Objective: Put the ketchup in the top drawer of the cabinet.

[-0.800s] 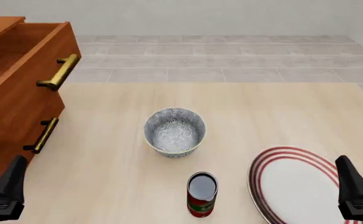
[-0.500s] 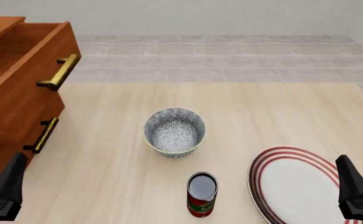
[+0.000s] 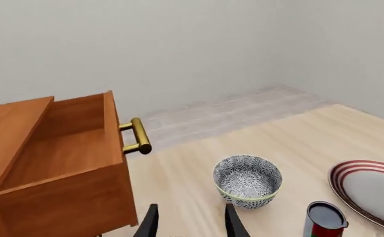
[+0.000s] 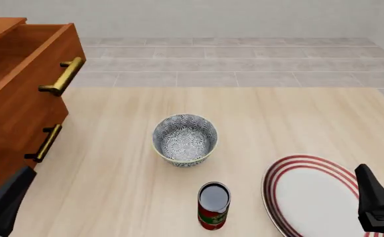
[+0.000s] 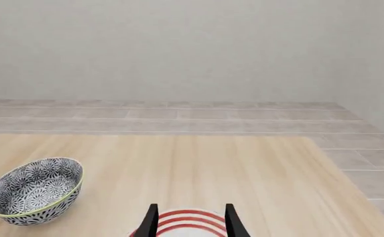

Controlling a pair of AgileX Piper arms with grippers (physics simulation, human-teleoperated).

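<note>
The small upright ketchup can with a red label and dark grey glossy top [image 4: 213,205] is seen standing on the pale wooden table [image 4: 277,118], held by neither arm, well to the right of the left gripper [image 3: 189,223] and to the left of the right gripper [image 5: 189,220]. Both fingers of the left gripper are shown spread apart with bare table between them, so it is released and holds nothing; the fingers of the right gripper are likewise parted, with the far rim of the white oval plate with red rings [image 4: 310,192] lying between and just beyond them. The plate is seen to carry nothing. The patterned grey-white bowl [image 4: 185,139] is placed farther out than the can, ahead and to the right of the left gripper and ahead and to the left of the right gripper, apart from both can and plate; its inside is shown empty. The large reddish-brown wooden cabinet [image 4: 10,133] stands ahead and to the left of the left gripper. Its top drawer [image 3: 60,148] is pulled out, its brass bar handle [image 3: 138,136] facing the bowl, and the visible part of its inside holds nothing. The lower drawer front [image 4: 27,148] is seen closed
</note>
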